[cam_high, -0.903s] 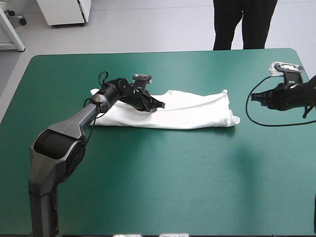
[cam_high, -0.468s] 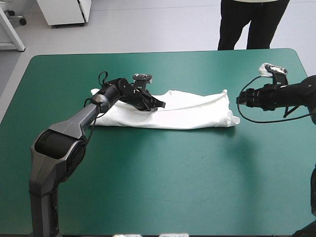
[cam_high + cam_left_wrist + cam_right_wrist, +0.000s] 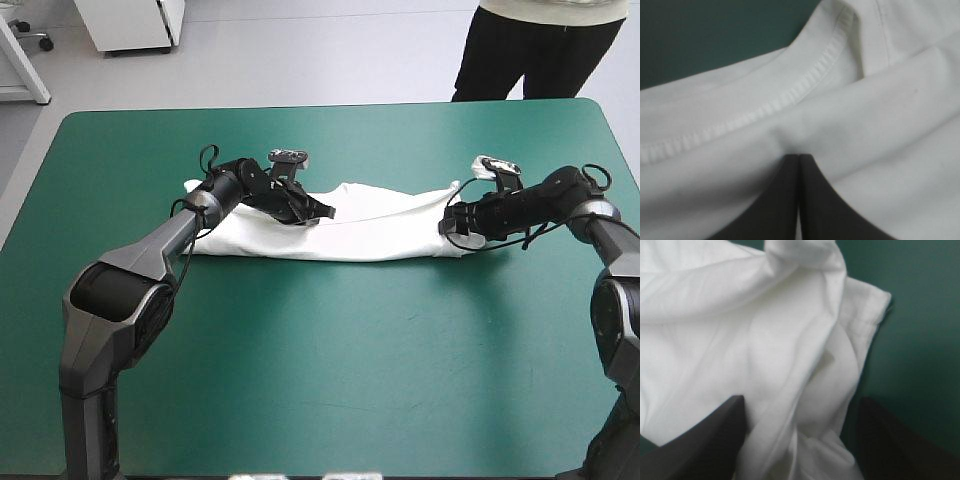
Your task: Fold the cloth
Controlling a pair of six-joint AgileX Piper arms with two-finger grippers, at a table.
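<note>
Evidently the main change was on the right. The right tool (image 3: 450,220), which just before had hung near the table's right edge and well apart from the cloth, had swung in and sat at the right end of the T-shirt (image 3: 370,232). Its black fingers stood wide, one on each side of the bunched corner of white fabric, with nothing pinched between them yet.

The left tool (image 3: 318,212) had not moved. It stayed on the far edge of the shirt, left of its middle. Its fingers were drawn together into a point, with a pucker of cloth gathered at the tip beside a ribbed seam, so it appeared to be holding the fabric.

The T-shirt itself lay where it had been, a long, already halved band stretched left to right across the far half of the teal-green table (image 3: 320,380).

With one end held and the other straddled, the next fold looked close. The right tool probably needed only to clamp that corner before the end could be carried over.
</note>
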